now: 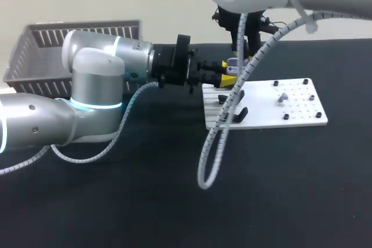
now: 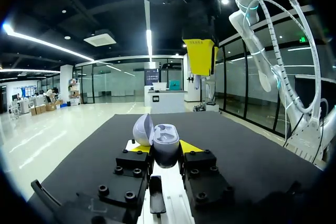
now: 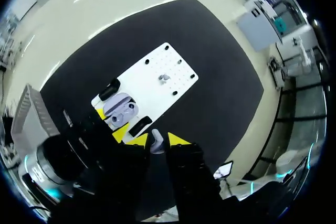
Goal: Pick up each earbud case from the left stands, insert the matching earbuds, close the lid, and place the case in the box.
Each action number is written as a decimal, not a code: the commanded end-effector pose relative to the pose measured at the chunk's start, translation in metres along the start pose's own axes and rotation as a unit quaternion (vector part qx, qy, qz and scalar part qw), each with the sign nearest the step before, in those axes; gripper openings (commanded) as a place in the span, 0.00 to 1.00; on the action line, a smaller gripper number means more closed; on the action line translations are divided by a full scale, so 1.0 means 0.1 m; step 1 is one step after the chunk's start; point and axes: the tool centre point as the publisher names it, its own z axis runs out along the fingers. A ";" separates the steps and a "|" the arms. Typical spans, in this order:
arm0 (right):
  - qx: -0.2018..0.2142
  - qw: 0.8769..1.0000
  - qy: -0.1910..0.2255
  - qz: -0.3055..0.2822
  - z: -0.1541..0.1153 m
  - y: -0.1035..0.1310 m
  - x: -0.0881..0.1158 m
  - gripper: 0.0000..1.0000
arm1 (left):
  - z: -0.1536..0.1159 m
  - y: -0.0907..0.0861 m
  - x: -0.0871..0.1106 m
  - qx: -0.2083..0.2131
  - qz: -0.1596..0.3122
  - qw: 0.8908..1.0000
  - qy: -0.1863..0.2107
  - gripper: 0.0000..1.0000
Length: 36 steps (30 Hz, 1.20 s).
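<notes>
Head view: the left claw (image 1: 224,71) grips the earbud case (image 1: 232,65) over the white board's (image 1: 290,108) left edge, the right claw (image 1: 247,50) just above it, with a grey basket (image 1: 35,56) at the surface's (image 1: 174,201) far left corner. Left wrist view: both fingers (image 2: 191,148) press the case's sides, its lid (image 2: 142,128) open. Right wrist view: the right claw (image 3: 156,139) pinches an earbud (image 3: 156,143) above the open case, and a second earbud (image 3: 164,78) stands on the board.
</notes>
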 end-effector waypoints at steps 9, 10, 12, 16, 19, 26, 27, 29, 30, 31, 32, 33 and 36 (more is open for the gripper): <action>0.002 0.994 0.072 0.085 0.00 0.09 -0.14 0.00 | 0.08 -0.01 -0.08 -0.020 0.028 0.999 -0.002 0.00; 0.003 0.993 0.074 0.089 0.00 0.09 -0.15 0.00 | 0.09 -0.01 -0.09 -0.020 0.029 0.999 -0.003 0.00; 0.007 0.993 0.071 0.096 0.02 0.10 -0.17 0.00 | 0.10 -0.02 -0.09 -0.020 0.030 0.999 -0.006 0.00; 0.002 0.993 0.065 0.103 0.05 0.10 -0.20 0.00 | 0.10 -0.02 -0.09 -0.020 0.030 0.999 -0.009 0.00; -0.007 0.993 0.059 0.100 0.06 0.10 -0.21 0.00 | 0.10 -0.03 -0.09 -0.019 0.031 0.999 -0.011 0.00; -0.010 0.994 0.050 0.094 0.12 0.11 -0.18 0.00 | 0.10 -0.04 -0.09 -0.015 0.031 0.999 -0.013 0.00; -0.010 0.994 0.050 0.094 0.13 0.11 -0.19 0.00 | 0.10 -0.04 -0.09 -0.014 0.031 0.999 -0.013 0.00; -0.012 0.994 0.047 0.093 0.14 0.10 -0.18 0.00 | 0.10 -0.04 -0.09 -0.012 0.031 0.999 -0.012 0.00; -0.013 0.994 0.047 0.093 0.15 0.10 -0.17 0.00 | 0.10 -0.04 -0.09 -0.012 0.031 0.999 -0.012 0.00; -0.015 0.995 0.045 0.092 0.15 0.10 -0.17 0.00 | 0.10 -0.04 -0.09 -0.012 0.031 0.999 -0.012 0.00; -0.015 0.995 0.045 0.092 0.16 0.10 -0.17 0.00 | 0.10 -0.04 -0.09 -0.012 0.031 0.999 -0.012 0.00; -0.016 0.995 0.044 0.092 0.17 0.10 -0.16 0.00 | 0.10 -0.04 -0.09 -0.012 0.031 0.999 -0.012 0.00; -0.019 0.995 0.043 0.092 0.20 0.11 -0.17 0.00 | 0.10 -0.04 -0.09 -0.012 0.031 0.999 -0.012 0.00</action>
